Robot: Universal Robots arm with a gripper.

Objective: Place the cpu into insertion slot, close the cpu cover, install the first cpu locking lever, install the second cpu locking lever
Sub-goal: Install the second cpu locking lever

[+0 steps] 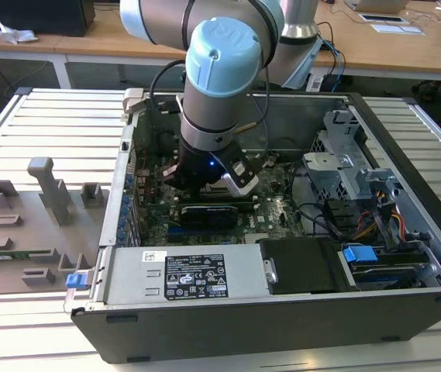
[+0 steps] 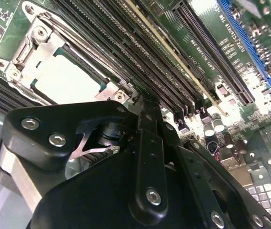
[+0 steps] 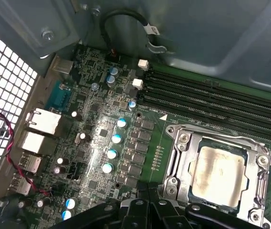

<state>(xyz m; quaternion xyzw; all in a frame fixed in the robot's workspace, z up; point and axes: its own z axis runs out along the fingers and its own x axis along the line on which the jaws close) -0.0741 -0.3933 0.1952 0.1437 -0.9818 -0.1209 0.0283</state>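
CPU [image 3: 219, 174] lies seated in the insertion slot [image 3: 183, 160], its pale, smudged metal top framed by the closed metal cover [image 3: 215, 135]; the socket's edge towards 5 o'clock is cut off. In the second wrist view the chip [image 2: 64, 78] glares white, partly hidden behind the gripper [image 2: 145, 112], whose fingers meet, closed on nothing. In the exterior view, the arm [image 1: 218, 93] hides the socket from above the computer case [image 1: 282, 325].

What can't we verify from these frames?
- Claw open or shut: its own housing blocks the fingertips in the second wrist view.
- Locking levers' state: cut off by the claw and picture edge around the insertion slot.
- Cpu in the exterior view: hidden under the arm.
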